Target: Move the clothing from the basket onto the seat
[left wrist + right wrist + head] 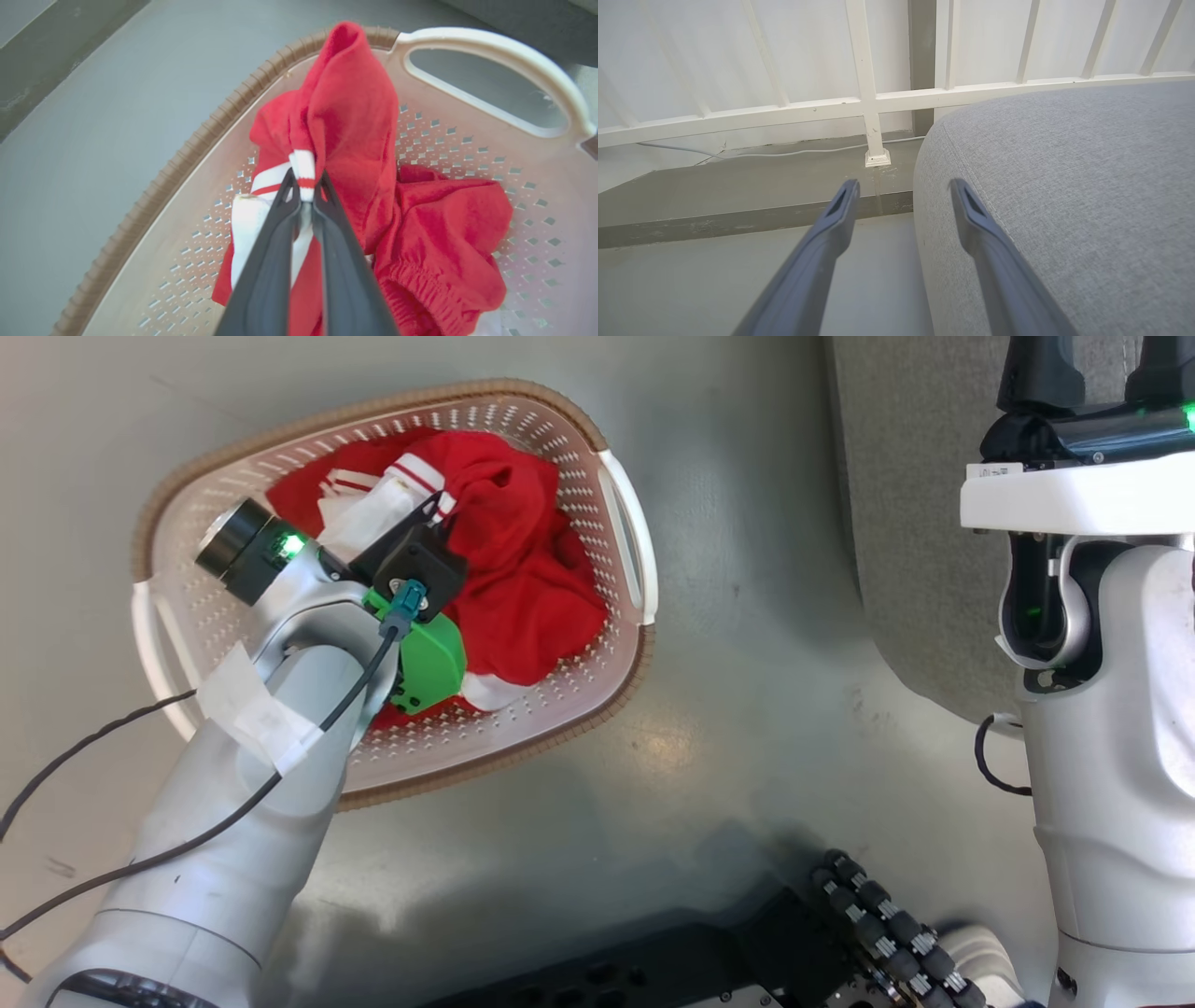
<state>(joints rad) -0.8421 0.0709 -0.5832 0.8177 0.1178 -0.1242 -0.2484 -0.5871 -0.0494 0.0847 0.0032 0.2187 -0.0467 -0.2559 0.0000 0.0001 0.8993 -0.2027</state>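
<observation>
A glossy grey floor [747,709] is spreading across the head view, while in the right wrist view a white railing [878,100] is standing on a raised grey ledge [738,186], with a thin white cable [784,153] lying along the wall's foot.

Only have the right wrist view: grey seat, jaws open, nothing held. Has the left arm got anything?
Observer: Yes. The left gripper has its jaws shut on a red garment, at its white-striped trim.
Operator: Clear of the basket?
Observer: No. In the head view the pinched garment sits inside the basket, within the rim.
Operator: Anything else in there?
Observer: A second red garment with an elastic band lies on the basket floor beside the pinched one.
</observation>
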